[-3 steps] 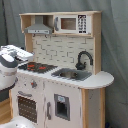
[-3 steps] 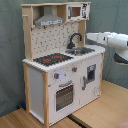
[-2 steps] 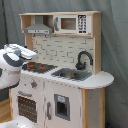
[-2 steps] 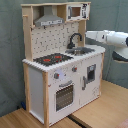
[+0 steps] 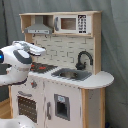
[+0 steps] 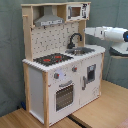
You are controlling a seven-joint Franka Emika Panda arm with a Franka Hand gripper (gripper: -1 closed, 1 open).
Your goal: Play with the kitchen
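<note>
Beside the tall pale-wood and white-panel toy kitchen [image 5: 62,75], standing on a wooden floor, your white robot arm [image 6: 107,34] hovers above counter height, likely approaching the hob; next, pick one feature. Both exterior views show the oven door; I cannot tell the jaws' state.

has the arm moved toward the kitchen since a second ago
Yes. In the second exterior view the arm has reached further toward the second exterior view's left, closer to the faucet of the kitchen.
</note>
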